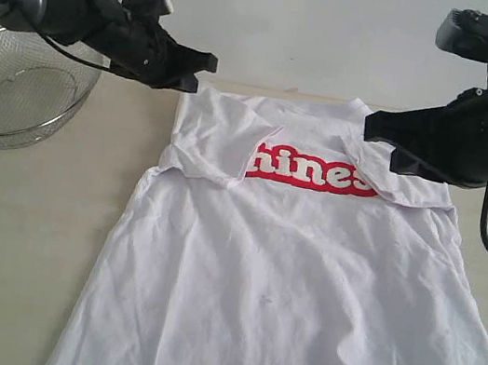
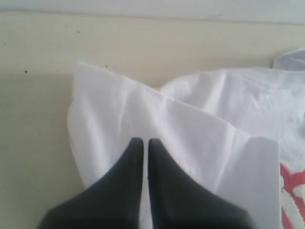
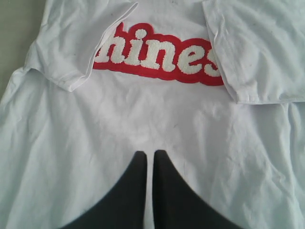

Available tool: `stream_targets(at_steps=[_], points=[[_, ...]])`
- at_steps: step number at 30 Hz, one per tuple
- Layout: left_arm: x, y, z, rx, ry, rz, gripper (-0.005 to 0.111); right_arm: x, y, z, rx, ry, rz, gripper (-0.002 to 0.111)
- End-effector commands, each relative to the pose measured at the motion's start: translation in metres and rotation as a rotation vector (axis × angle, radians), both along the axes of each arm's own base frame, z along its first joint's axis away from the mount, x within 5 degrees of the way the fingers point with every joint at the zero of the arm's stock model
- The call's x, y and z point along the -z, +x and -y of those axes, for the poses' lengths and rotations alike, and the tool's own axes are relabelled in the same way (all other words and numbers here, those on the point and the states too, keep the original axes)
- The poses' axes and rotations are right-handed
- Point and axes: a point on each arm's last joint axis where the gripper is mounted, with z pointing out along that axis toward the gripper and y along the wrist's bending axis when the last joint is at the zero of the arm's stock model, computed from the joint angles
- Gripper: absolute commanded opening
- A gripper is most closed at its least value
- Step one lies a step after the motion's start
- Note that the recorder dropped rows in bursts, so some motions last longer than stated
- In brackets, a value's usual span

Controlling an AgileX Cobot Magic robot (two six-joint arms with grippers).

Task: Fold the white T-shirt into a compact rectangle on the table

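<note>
With the white T-shirt (image 1: 301, 287) spread on the surface (image 1: 18, 228), sleeves folded in at its far end, and your left claw (image 2: 143, 142) and right claw (image 3: 147, 153) pinched narrow, empty, a low sweep could drag those loose folds open.

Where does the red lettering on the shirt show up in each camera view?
Exterior view: red lettering across the white T-shirt's chest, upper middle.
Left wrist view: a sliver at the picture's edge, past the folded sleeve.
Right wrist view: nearly the whole word, between both folded sleeves.
Shared landmark: that folded sleeve, covering the first letter.
</note>
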Motion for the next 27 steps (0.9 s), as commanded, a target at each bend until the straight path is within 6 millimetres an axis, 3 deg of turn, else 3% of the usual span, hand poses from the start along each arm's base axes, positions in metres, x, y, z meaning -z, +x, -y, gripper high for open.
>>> stream_targets(at_steps=[1, 8, 11, 19, 27], points=[[0.011, 0.006, -0.006, -0.020, 0.018, 0.003, 0.004, -0.002, -0.001, 0.000, 0.001, 0.003, 0.010, 0.000], [0.036, 0.005, -0.006, -0.015, 0.026, -0.049, 0.004, -0.002, -0.001, 0.000, 0.002, 0.005, 0.010, 0.000], [0.035, 0.006, -0.005, -0.015, 0.025, -0.046, 0.004, -0.002, -0.001, 0.000, 0.002, 0.005, 0.010, 0.000], [0.002, 0.023, -0.009, -0.040, -0.001, 0.066, 0.004, -0.002, -0.002, 0.000, 0.002, 0.007, 0.007, 0.000], [0.024, 0.032, -0.016, -0.058, -0.010, 0.039, 0.004, -0.002, -0.002, 0.000, 0.005, 0.013, 0.006, 0.000]])
